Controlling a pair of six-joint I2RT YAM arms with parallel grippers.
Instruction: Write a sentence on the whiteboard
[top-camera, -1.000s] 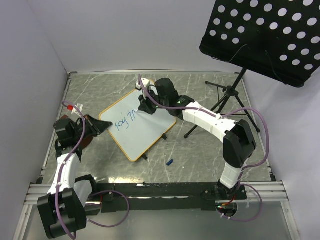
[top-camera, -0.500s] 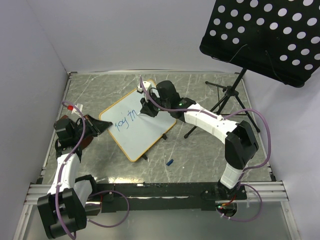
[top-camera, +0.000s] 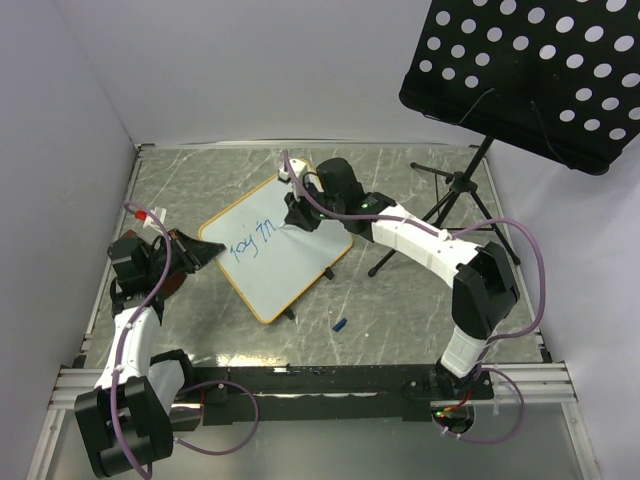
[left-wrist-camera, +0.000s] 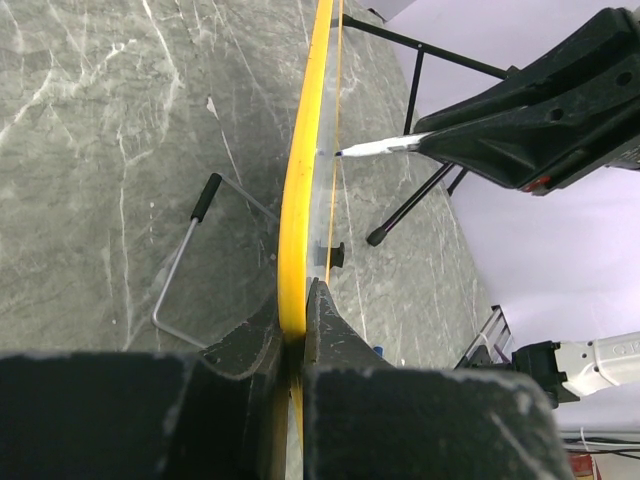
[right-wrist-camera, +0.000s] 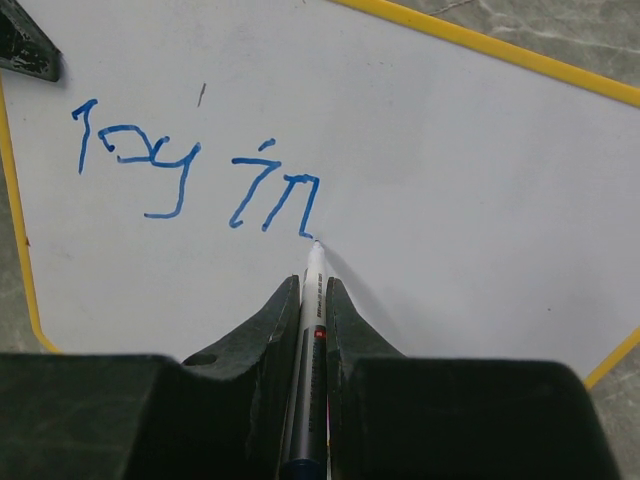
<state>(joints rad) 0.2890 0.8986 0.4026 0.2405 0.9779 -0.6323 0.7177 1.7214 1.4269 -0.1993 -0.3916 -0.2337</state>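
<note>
Blue handwritten sentence (right-wrist-camera: 200, 170) is meeting the white marker (right-wrist-camera: 313, 262) your right gripper (right-wrist-camera: 312, 285) is pinching; left gripper (left-wrist-camera: 296, 302) is clamping the yellow-framed whiteboard (left-wrist-camera: 292, 200).

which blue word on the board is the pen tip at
The word "in": the marker tip meets the end of its last stroke; "joy" lies apart, earlier in the line.

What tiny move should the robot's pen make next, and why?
Probably lift the thin white marker and shift it along the line for a new word: its tip sits at the end of the blue handwritten "in" on the white yellow-framed whiteboard, the right gripper shut on it, the left gripper clamping the board's edge.
</note>
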